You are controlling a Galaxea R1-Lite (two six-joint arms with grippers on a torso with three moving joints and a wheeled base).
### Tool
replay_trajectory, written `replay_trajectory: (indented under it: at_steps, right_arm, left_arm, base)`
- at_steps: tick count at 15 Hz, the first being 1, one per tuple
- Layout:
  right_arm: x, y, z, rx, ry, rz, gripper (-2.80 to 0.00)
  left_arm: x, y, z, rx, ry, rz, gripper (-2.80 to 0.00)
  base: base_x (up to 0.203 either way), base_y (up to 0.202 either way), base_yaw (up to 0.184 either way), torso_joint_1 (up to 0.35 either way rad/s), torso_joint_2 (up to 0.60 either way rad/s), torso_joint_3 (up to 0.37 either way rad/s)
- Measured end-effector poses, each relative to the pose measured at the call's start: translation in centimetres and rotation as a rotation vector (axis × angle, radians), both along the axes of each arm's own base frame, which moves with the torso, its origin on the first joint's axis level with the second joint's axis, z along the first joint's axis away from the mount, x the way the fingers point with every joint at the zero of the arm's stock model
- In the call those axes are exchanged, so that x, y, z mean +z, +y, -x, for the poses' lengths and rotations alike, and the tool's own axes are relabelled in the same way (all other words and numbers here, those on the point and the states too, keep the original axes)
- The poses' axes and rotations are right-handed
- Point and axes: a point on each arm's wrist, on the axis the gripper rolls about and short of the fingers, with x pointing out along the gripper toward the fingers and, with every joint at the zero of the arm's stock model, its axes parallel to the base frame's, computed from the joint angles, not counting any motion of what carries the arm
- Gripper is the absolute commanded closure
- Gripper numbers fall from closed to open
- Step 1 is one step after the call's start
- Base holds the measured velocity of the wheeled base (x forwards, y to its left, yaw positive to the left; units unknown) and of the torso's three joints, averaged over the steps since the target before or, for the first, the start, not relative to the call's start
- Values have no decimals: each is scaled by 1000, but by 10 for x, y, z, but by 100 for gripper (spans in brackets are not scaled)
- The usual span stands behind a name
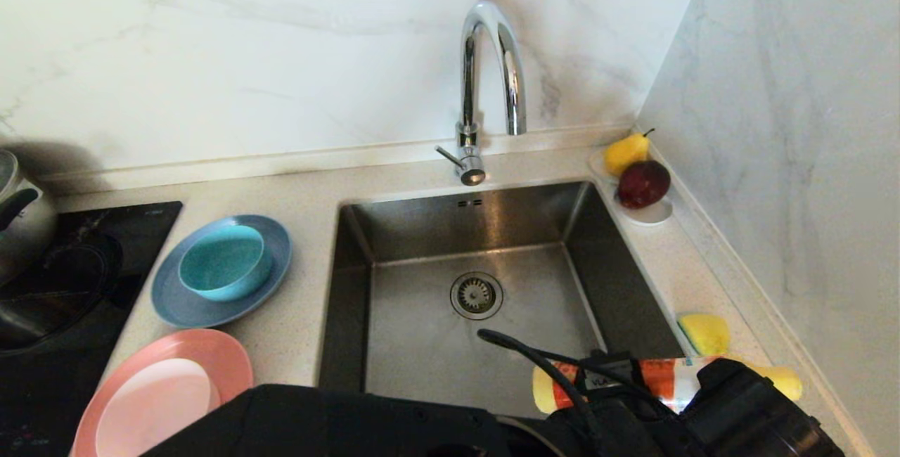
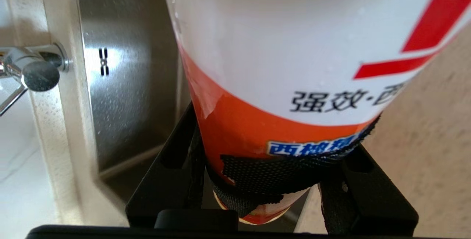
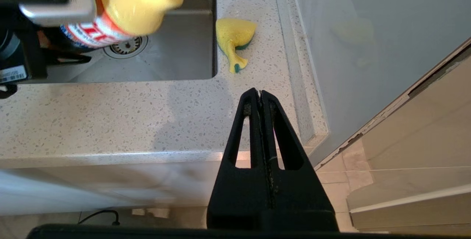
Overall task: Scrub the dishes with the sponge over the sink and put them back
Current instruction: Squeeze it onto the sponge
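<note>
Left gripper point(image 2: 272, 180) gripped a detergent bottle point(image 1: 633, 380) near its base, fingers point(image 2: 173, 165) closed on either side of the orange-and-white label; bottle lay roughly level, yellow cap end point(image 3: 140, 0) out over the sink's point(image 1: 422, 302) right front corner w/ the tabletop point(image 1: 295, 330) edge just beside. Right gripper point(image 3: 260, 95) parked low in front of the tabletop, fingers pressed together, holding nothing. Sponge point(image 1: 703, 332) sat on the tabletop strip right of the sink, near the wall, folded or curled, green layer partly showing. Dishes untouched left of the sink: teal bowl point(image 1: 225, 261) inside the grey-blue plate point(image 1: 176, 295), pale bowl point(image 1: 155, 401) on the pink plate point(image 1: 211, 351) at the front edge. Risks, judged: (1) grip sat far toward the base, so the long body could swing or slip once tilted; wet plastic would worsen it. (2) Cap state not visible; if open, detergent might spill onto tabletop rather than sponge or sink. (3) Cap end passed close to the sponge & sink rim, so a careless sweep could knock the sponge off toward the wall or into the sink. (4) Fruit saucer point(image 1: 650, 212) at the sink's far right corner lay near any later reach. Scrubbing itself prob. not yet begun.
</note>
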Motion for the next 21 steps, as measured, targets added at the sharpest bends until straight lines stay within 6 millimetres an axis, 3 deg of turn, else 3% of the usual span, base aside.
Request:
replay_trajectory:
  at_steps: [9, 21]
  right_arm:
    - [0, 0, 0, -1, 0, 0, 0]
    - [0, 0, 0, 0, 0, 0, 0]
  left_arm:
    - [-25, -5, -5, 54, -29, -67, 0]
    - [-41, -15, -9, 98, -78, -164, 0]
  base:
    - [0, 0, 0, 0, 0, 0]
    - [0, 0, 0, 0, 0, 0]
